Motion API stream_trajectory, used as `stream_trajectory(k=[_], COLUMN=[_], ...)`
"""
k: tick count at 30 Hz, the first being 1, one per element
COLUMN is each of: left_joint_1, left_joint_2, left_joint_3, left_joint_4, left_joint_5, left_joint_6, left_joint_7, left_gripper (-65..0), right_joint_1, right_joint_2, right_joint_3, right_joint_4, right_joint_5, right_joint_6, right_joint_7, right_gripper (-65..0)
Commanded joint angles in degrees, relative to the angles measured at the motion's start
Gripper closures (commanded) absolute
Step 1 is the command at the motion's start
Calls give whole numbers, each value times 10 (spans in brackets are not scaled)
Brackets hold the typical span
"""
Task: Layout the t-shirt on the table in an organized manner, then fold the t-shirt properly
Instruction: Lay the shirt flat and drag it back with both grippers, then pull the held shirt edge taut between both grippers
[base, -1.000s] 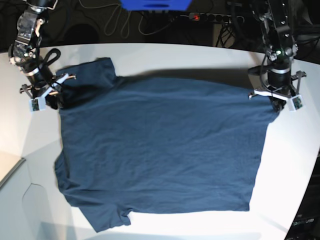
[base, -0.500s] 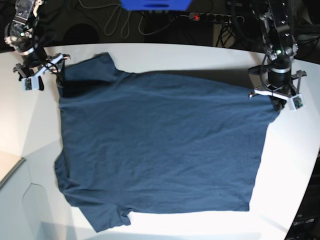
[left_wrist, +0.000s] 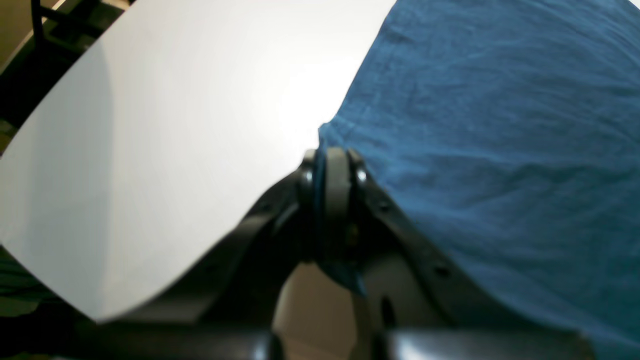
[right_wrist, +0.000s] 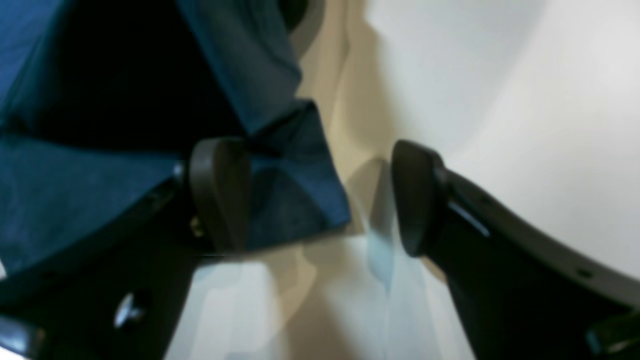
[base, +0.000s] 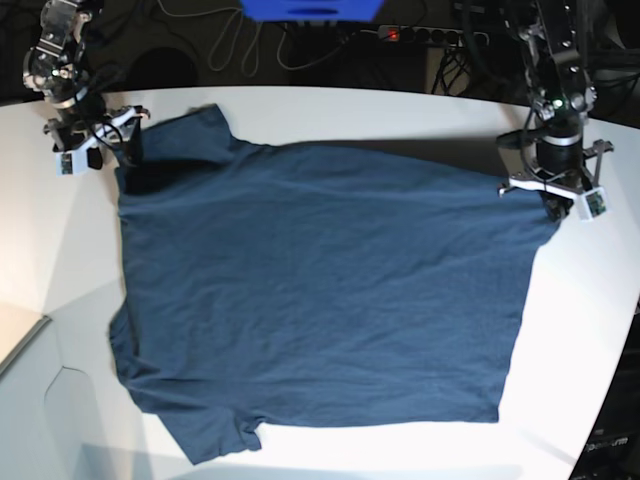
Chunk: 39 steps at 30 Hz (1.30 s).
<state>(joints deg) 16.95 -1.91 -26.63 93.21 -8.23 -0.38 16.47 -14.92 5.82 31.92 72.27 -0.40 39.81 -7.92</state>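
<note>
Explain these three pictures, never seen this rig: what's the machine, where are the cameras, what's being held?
It is a robot with two arms at a white table. One camera looks down from above; the other two sit on the wrists, looking along each hand. A dark blue t-shirt lies spread on the table. The left hand, on the right in the overhead picture, is shut on a corner of the shirt. The right hand is open beside a sleeve, holding nothing.

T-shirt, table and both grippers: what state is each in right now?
t-shirt: spread flat, lightly wrinkled, unfolded.
table: white top, shirt covering most of it.
left gripper: shut on the shirt's corner, cloth pinched between the fingers.
right gripper: open, a fold of sleeve beside one finger, not gripped.
</note>
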Motion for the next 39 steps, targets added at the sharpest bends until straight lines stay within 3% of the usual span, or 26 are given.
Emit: stream_trajectory(k=[1, 5, 15, 23, 30, 34, 39], left_joint_1=[-2, -2, -2, 20, 48, 57, 63], left_joint_2=[-4, -4, -4, -4, -4, -4, -4], left_joint_3=[-1, -1, -1, -6, -6, -7, -9], left_joint_4=[10, 10, 13, 49, 123, 142, 164], left_joint_5=[-1, -1, -1, -1, -1, -1, -1], left_joint_6=[1, 1, 1, 1, 1, 1, 1], left_joint_7=[-17, -17, -17, -17, -17, -17, -17], left_gripper=[0, 0, 0, 0, 0, 0, 0], right_joint_1=[-2, -13, -68, -146, -177, -177, -177], right_joint_2=[5, 5, 4, 0, -63, -82, -82], right_joint_3=[1, -7, -58, -56, 11, 67, 120], right_joint_4=[6, 6, 38, 203, 342, 392, 414], right_joint_5=[1, 1, 1, 4, 4, 83, 180], right_joint_6=[2, 2, 2, 2, 2, 2, 2], right_joint_7=[-2, -2, -2, -2, -1, -1, -1], right_gripper=[-438, -360, 0, 0, 0, 0, 0])
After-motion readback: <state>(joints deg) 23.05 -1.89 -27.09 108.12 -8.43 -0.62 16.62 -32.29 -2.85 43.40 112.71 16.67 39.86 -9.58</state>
